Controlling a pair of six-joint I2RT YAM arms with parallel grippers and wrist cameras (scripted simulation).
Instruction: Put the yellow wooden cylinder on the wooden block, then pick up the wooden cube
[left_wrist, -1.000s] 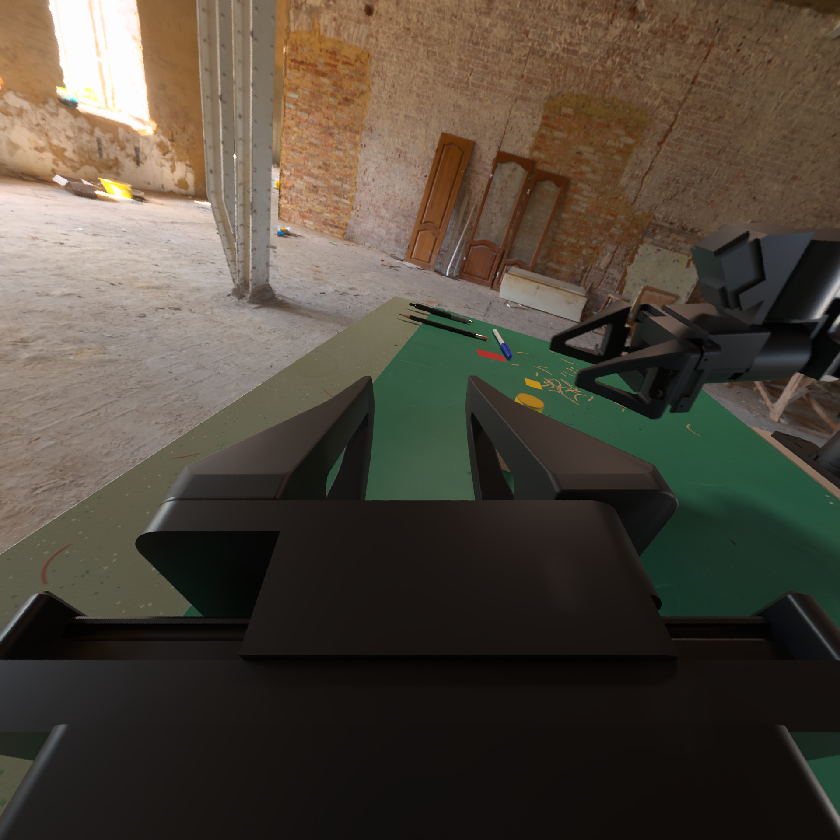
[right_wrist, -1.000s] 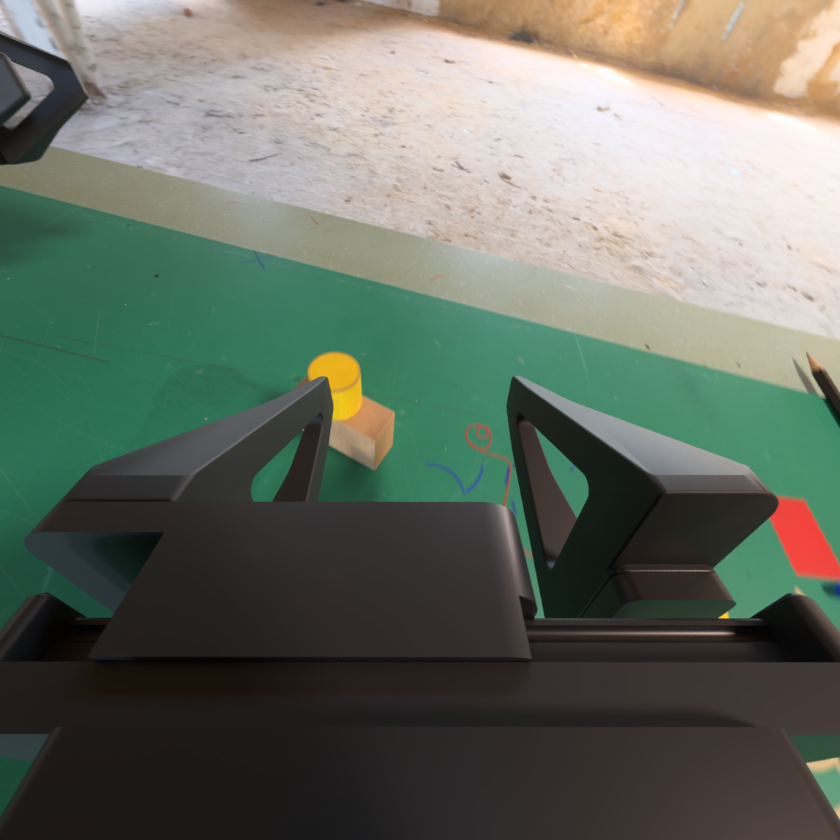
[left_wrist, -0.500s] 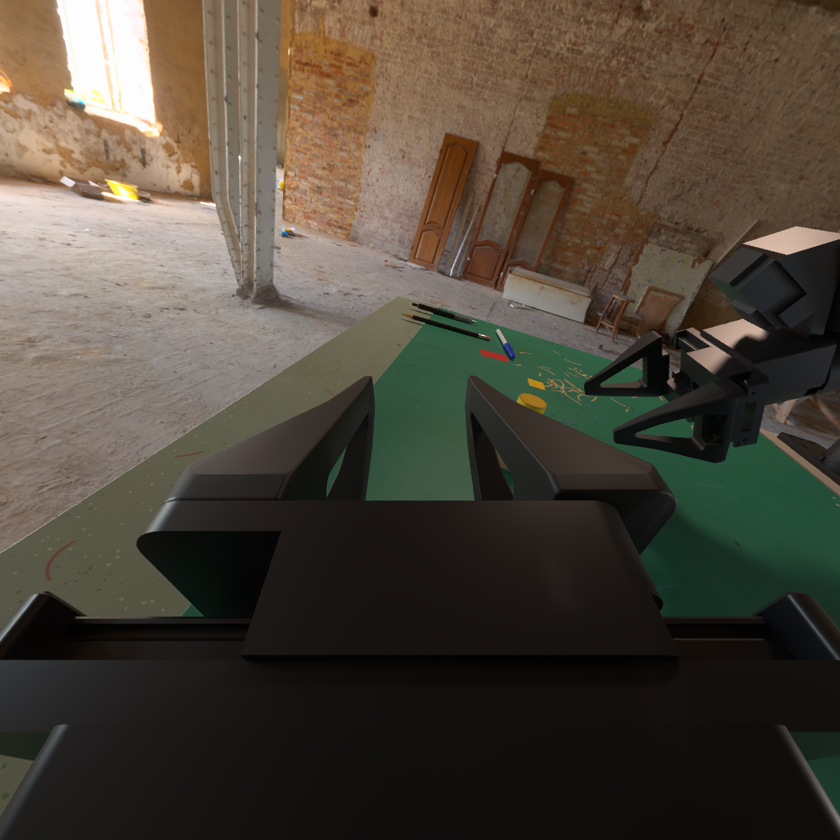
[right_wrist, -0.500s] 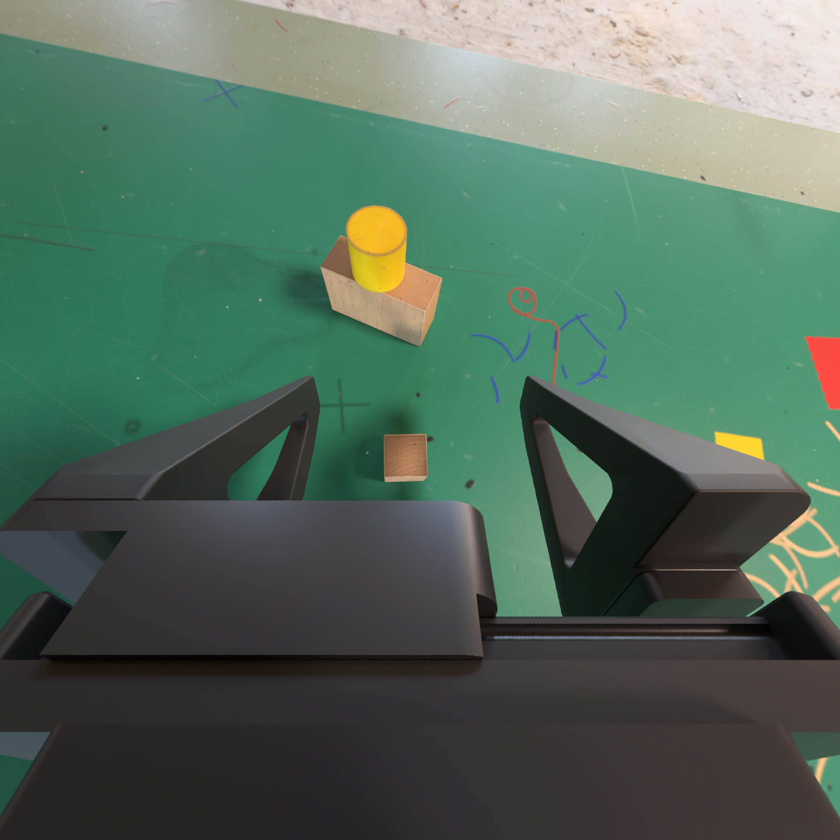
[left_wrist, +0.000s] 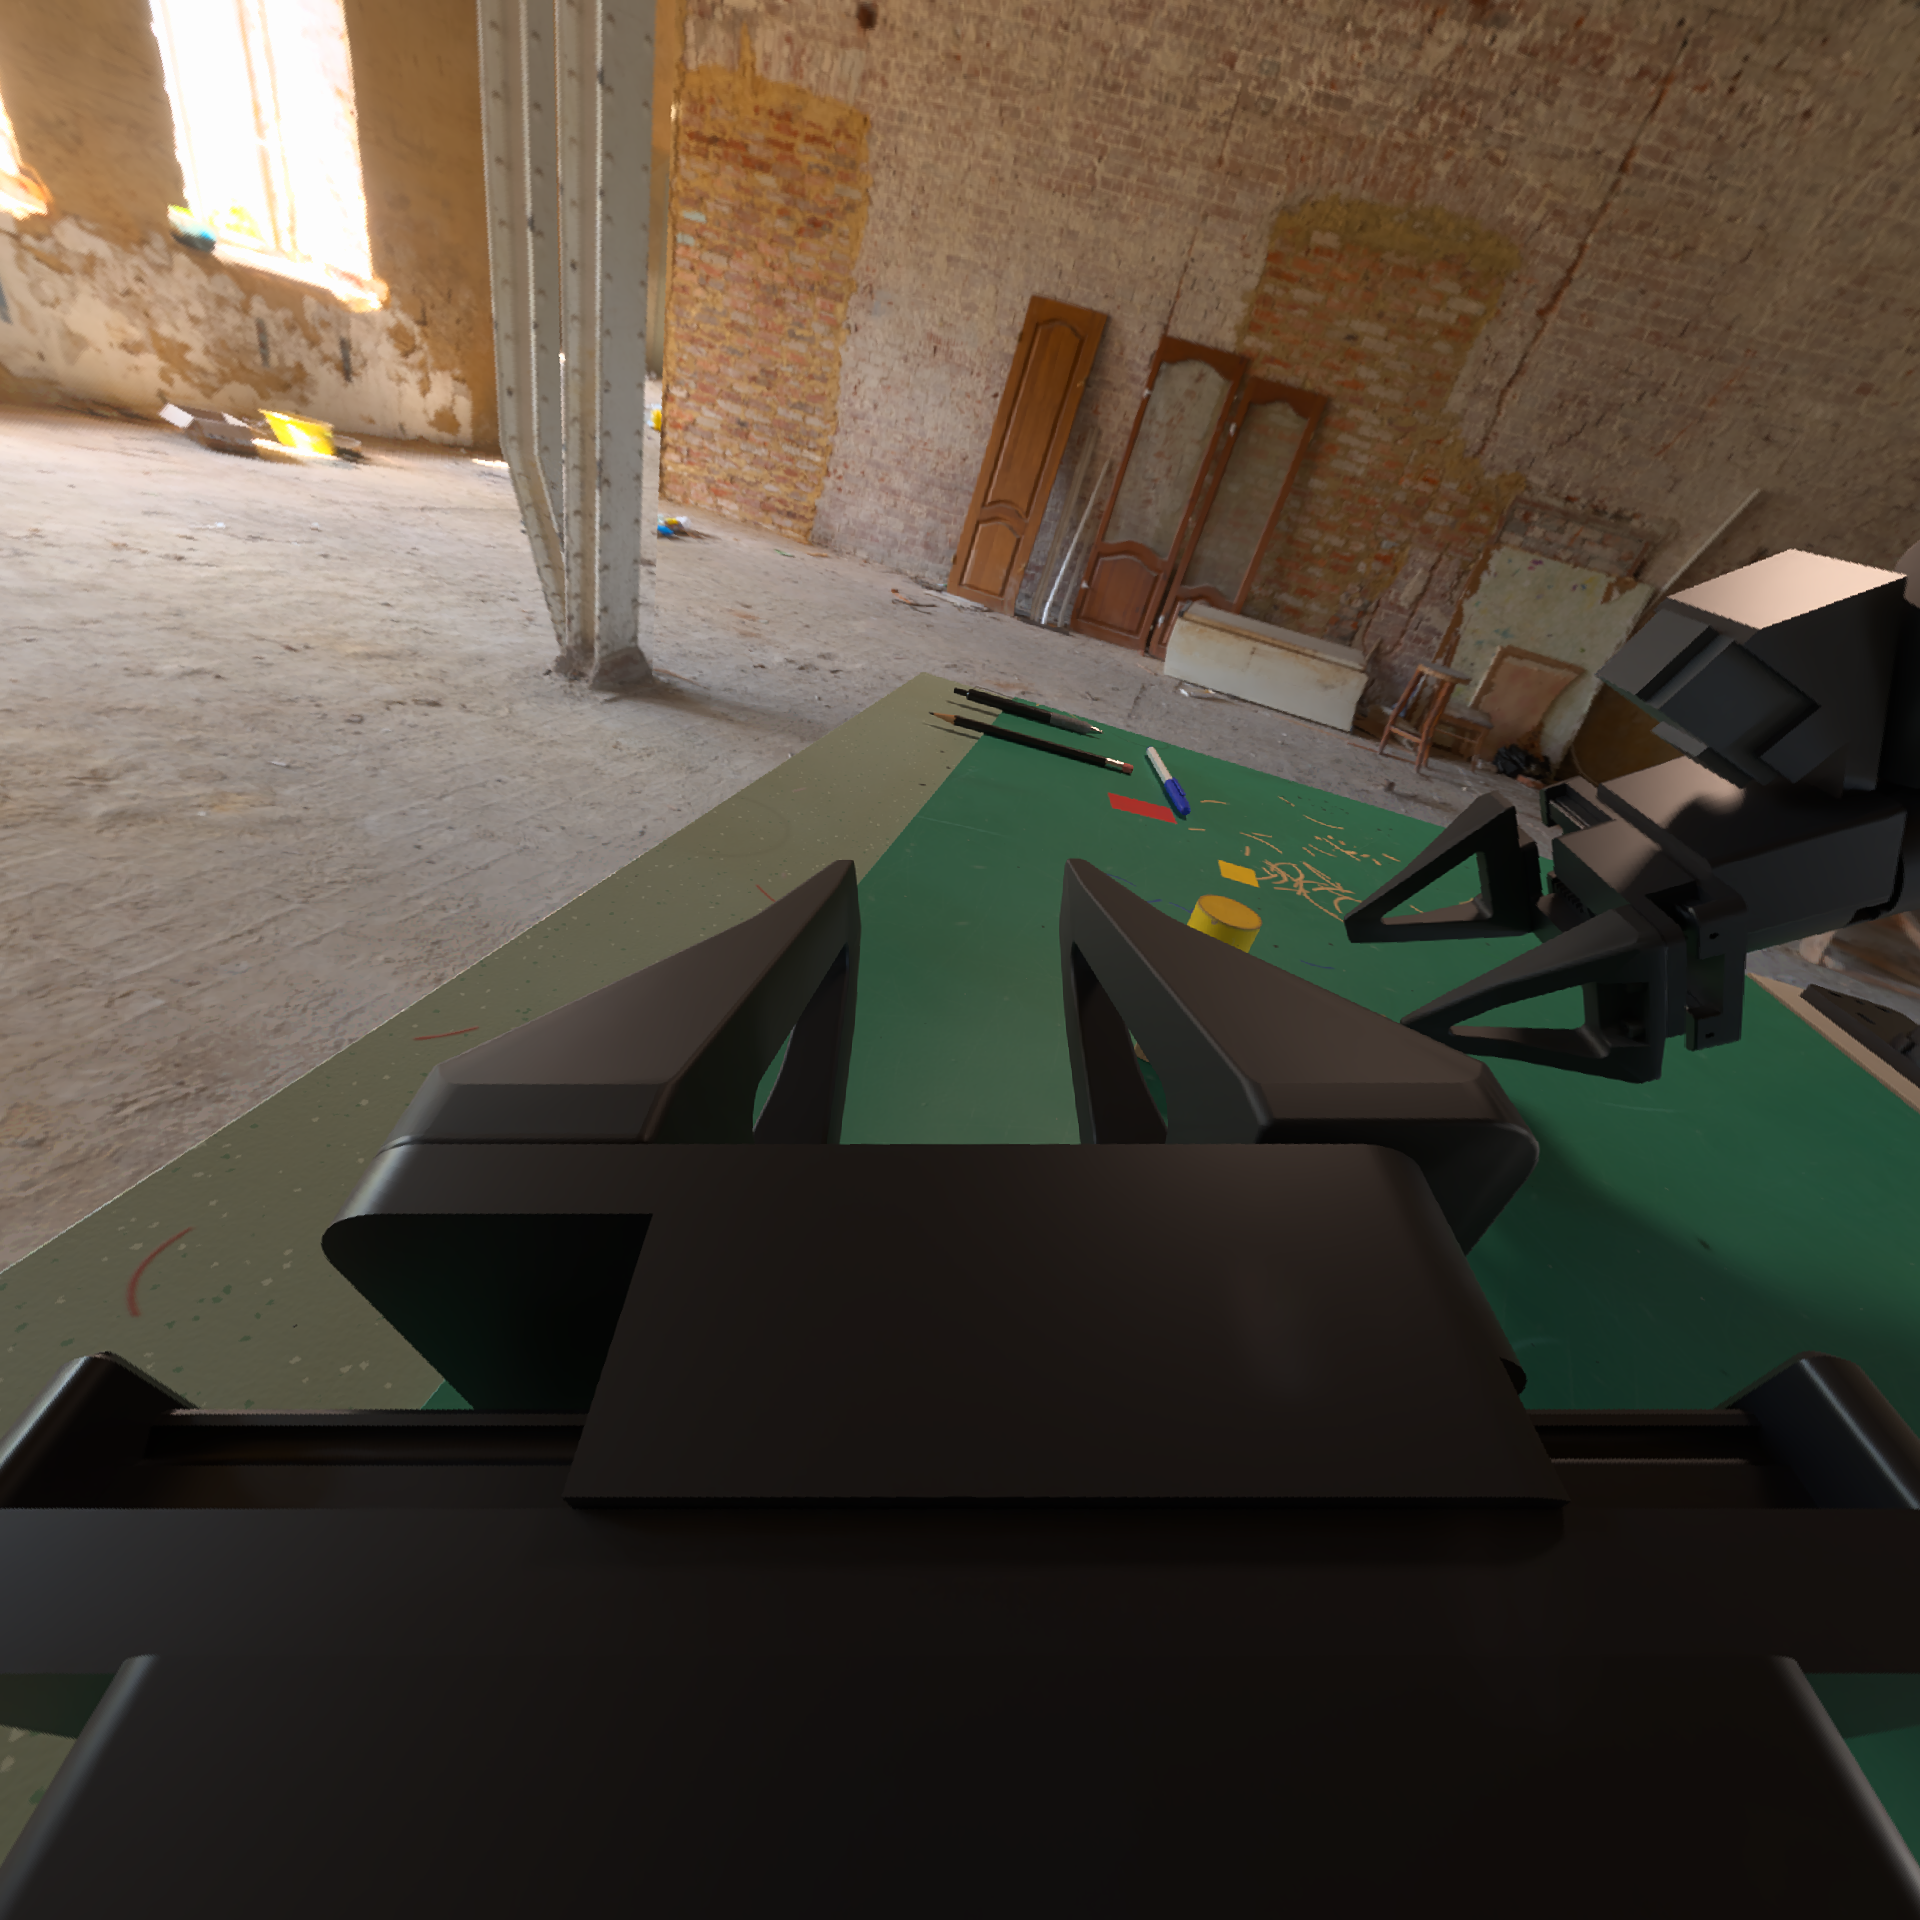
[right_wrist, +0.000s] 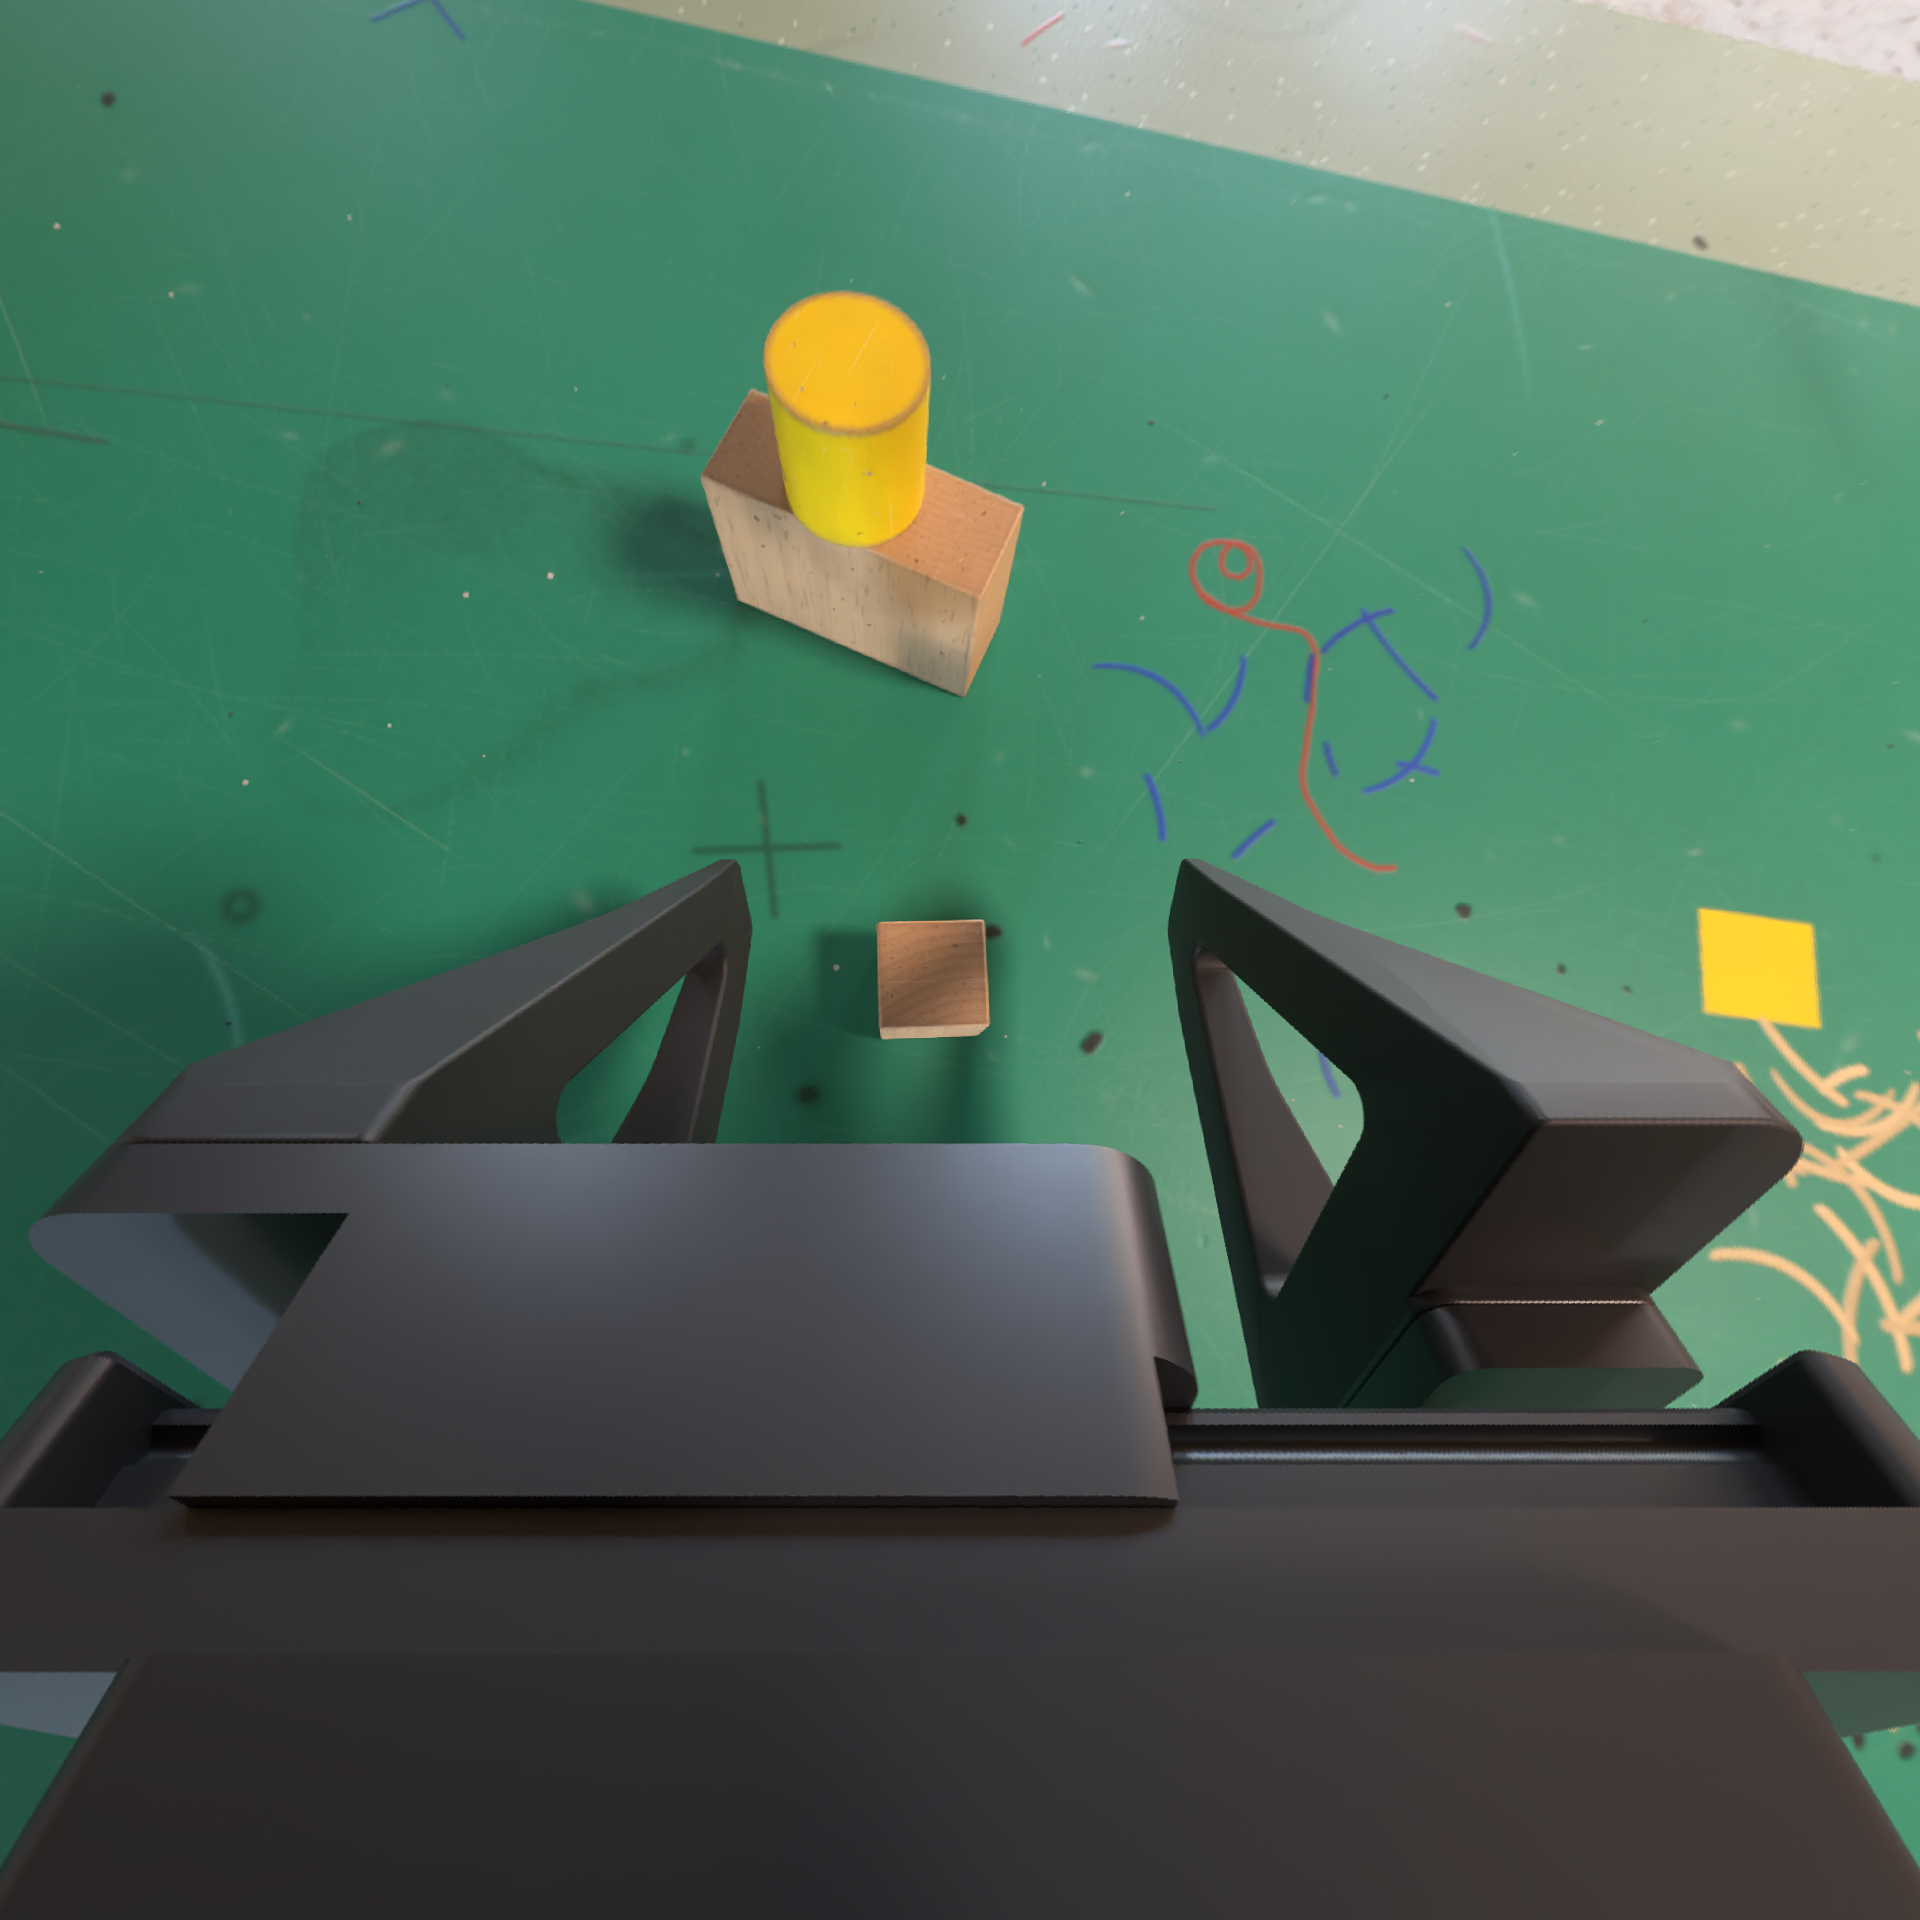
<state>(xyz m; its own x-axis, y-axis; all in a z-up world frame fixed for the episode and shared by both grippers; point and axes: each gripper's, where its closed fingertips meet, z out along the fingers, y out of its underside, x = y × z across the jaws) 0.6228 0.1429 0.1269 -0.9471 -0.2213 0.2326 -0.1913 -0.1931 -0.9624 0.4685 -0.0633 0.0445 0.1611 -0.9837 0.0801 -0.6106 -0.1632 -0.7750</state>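
Observation:
In the right wrist view the yellow wooden cylinder (right_wrist: 847, 416) stands upright on the wooden block (right_wrist: 873, 592) on the green mat. The small wooden cube (right_wrist: 931, 978) lies on the mat nearer to me, apart from the block. My right gripper (right_wrist: 961, 894) is open and empty, looking down from above the cube, which shows between the two fingers. In the left wrist view my left gripper (left_wrist: 958, 899) is open and empty above the mat; the yellow cylinder (left_wrist: 1224, 923) shows past its right finger, and the right gripper (left_wrist: 1382, 977) hangs at the right.
Two pencils (left_wrist: 1034, 729) and a blue marker (left_wrist: 1168, 780) lie at the mat's far end, by a red patch (left_wrist: 1141, 807). A yellow patch (right_wrist: 1759, 968) and scribbles mark the mat to the right of the cube. The olive table border (right_wrist: 1558, 114) runs behind the block.
My right gripper has drawn back from the block and tilted down, so the cube has come into view between its fingers. The cylinder stays on the block. The left gripper has moved slightly.

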